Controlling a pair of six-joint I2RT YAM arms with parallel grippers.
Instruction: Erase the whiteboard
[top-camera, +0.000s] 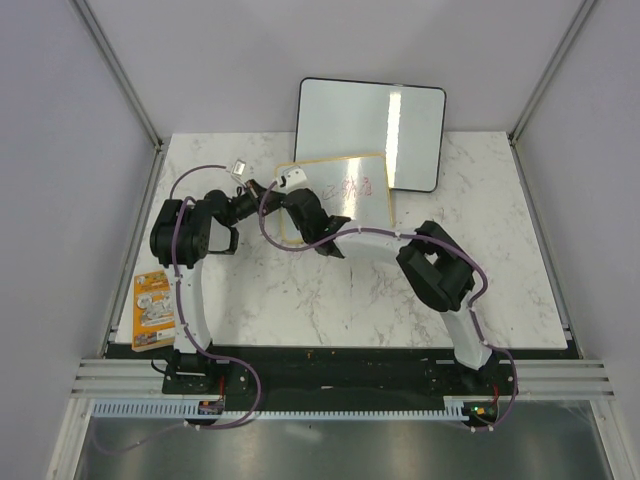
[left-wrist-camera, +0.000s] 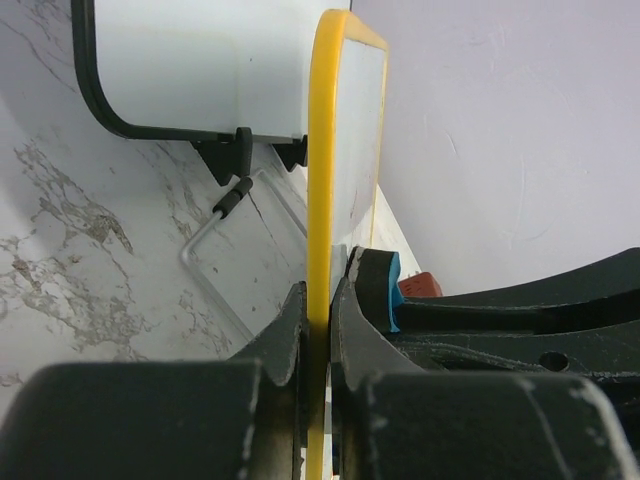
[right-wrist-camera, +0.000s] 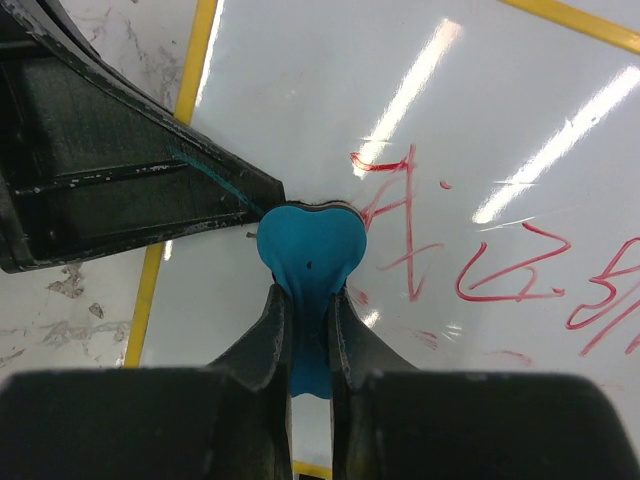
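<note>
- Whiteboard (top-camera: 350, 205) sits mid far edge of the worktop; left gripper (left-wrist-camera: 320, 305) clenches its frame.
- Right gripper (right-wrist-camera: 307, 300) pinches blue eraser (right-wrist-camera: 310, 240); pressing too hard could twist the board loose.

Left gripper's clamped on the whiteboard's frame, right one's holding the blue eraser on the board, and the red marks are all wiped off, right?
Not wiped off: the right wrist view shows red marks on the whiteboard beside the blue eraser. The rest is right.

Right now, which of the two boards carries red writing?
The smaller yellow-framed whiteboard, clamped by the left gripper, the right gripper's blue eraser on it; the larger black-framed board is blank.
</note>
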